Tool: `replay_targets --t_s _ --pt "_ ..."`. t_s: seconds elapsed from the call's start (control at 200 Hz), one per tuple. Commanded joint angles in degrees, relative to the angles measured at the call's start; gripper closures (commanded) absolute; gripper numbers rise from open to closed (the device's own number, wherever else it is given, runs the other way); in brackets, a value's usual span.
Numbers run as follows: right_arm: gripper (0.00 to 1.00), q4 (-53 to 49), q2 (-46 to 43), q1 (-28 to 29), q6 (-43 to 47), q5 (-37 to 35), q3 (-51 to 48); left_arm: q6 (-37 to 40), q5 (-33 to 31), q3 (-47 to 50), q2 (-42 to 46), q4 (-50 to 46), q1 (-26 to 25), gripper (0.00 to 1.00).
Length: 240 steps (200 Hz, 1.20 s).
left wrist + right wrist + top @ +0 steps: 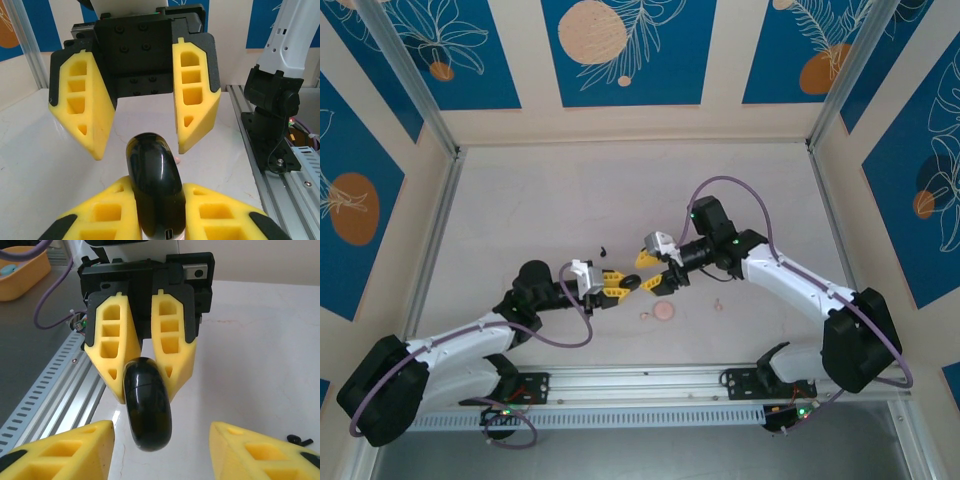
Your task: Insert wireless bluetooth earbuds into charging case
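- Above the middle of the table (540,200), we see the left gripper (626,285) clamped on the black charging case (155,180). The case's rounded end points toward the right gripper (648,271).
- Facing it, the right gripper has its jaws spread wide, one on either side of the case's free end and touching neither side.
- On the tabletop behind the grippers lies a tiny black earbud (603,249). Nearer the arm bases sit a pale round disc (663,312) and two small pink bits (643,316), which we take for pink earbuds, though they are too small to be sure.
- From the right wrist we see a thin seam around the case, and we judge the lid to be shut, so no earbud can go in yet.
- Our main worry is the handover or lid opening. If the right jaws close off-centre on that smooth rounded shell, it could squirt out of both grips and drop.
- A falling case could scatter the earbuds below.
- Pulling before the right jaws have a firm hold could twist the case in the left fingers.
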State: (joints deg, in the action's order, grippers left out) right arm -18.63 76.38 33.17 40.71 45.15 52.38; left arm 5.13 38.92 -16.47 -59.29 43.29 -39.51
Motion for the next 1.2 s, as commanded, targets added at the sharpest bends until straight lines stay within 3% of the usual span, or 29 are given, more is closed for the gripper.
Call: replay_targets --t_s 0.0,0.205,0.35,0.445,0.525,0.6,0.735,0.835,1.195 --pt "0.5 -4.04 1.12 0.71 2.86 3.58 2.28 1.55 2.04 -1.63 0.76 2.68 0.41 0.9" --pt "0.61 -4.52 2.39 1.29 4.27 3.46 2.88 1.47 2.39 -1.81 0.49 3.29 0.44 0.9" --pt "0.77 -5.57 2.87 1.29 4.97 3.0 3.69 1.59 2.07 -1.73 0.49 3.54 0.4 0.89" --pt "0.85 -6.06 2.51 1.24 5.26 1.04 3.79 2.24 0.7 -1.42 0.49 3.24 0.41 0.8" --pt "0.86 -6.68 1.74 1.2 5.34 -2.88 3.78 4.12 -1.68 -1.04 0.99 1.32 0.42 0.58" --pt "0.86 -8.0 0.97 1.35 5.52 -9.6 3.94 7.84 -3.91 -1.57 2.13 -4.28 0.42 0.51" --pt "0.86 -10.86 0.33 3.37 7.03 -24.23 4.74 17.15 -8.59 -5.05 3.72 -20.14 0.31 0.5" --pt "0.86 -12.44 0.63 4.9 8.52 -29.76 5.61 21.27 -11.39 -6.09 3.5 -25.64 0.36 0.5" --pt "0.85 -12.31 3.19 9.43 10.87 -30.6 8.24 23.03 -8.45 -8.05 0.64 -29.0 0.35 0.5"
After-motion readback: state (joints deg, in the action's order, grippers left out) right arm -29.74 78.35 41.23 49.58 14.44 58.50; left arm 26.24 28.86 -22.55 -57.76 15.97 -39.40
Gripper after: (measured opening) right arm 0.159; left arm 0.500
